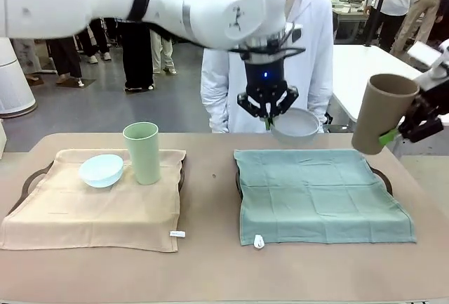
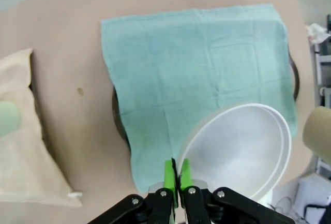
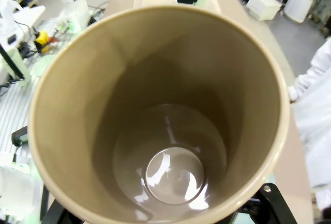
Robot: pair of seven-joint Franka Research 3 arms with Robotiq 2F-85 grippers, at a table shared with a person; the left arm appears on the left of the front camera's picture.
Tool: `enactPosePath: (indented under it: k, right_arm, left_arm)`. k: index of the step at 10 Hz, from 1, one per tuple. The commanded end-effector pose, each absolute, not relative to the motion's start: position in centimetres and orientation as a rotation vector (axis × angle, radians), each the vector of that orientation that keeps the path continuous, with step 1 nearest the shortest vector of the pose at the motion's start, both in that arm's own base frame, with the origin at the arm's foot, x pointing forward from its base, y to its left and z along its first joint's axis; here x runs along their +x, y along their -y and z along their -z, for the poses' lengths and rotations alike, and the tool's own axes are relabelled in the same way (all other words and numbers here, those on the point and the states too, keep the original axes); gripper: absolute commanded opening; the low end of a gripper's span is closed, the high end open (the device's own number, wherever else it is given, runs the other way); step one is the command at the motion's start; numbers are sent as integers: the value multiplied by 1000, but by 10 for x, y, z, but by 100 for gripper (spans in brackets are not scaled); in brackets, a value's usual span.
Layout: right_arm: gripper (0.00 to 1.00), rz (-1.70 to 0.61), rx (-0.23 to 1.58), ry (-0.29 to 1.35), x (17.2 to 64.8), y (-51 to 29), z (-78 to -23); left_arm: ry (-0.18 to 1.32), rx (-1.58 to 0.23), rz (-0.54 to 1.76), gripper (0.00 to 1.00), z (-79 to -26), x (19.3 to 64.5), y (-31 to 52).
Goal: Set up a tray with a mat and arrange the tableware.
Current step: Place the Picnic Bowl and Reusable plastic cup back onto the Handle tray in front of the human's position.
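On the near tabletop (image 1: 210, 262) lie two mats: a beige mat (image 1: 91, 202) carrying the pale blue bowl (image 1: 101, 170) and tall pale green cup (image 1: 142, 152), and a bare green mat (image 1: 319, 195) over a dark tray (image 2: 118, 111). Above its far edge the left gripper (image 1: 267, 116), jaws together, pinches the white-grey bowl (image 1: 295, 124) by the rim. It should be lowered level and released only once seated. Out right, the right gripper (image 1: 398, 133) clamps the tilted tan-brown cup (image 1: 381, 111). The left wrist view shows the rim pinch; the right wrist view shows the cup empty.
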State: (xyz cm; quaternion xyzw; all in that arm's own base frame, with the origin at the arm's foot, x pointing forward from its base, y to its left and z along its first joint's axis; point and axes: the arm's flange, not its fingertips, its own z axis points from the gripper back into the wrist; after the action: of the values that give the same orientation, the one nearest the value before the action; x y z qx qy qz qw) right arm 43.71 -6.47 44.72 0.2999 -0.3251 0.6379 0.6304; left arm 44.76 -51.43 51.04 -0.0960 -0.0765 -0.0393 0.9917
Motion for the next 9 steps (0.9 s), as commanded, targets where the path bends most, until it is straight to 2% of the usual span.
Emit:
enactPosePath:
  k: [1,4,9]
  right_arm:
    - [81,-1451,724,785,456,61,-414]
    - [81,-1424,728,760,476,60,-361]
    - [81,-1438,710,777,495,65,-323]
  left_arm:
    - [116,-224,99,4,-476,455,513]
    - [53,-210,81,4,-431,473,512]
    - [93,-239,94,4,-389,492,510]
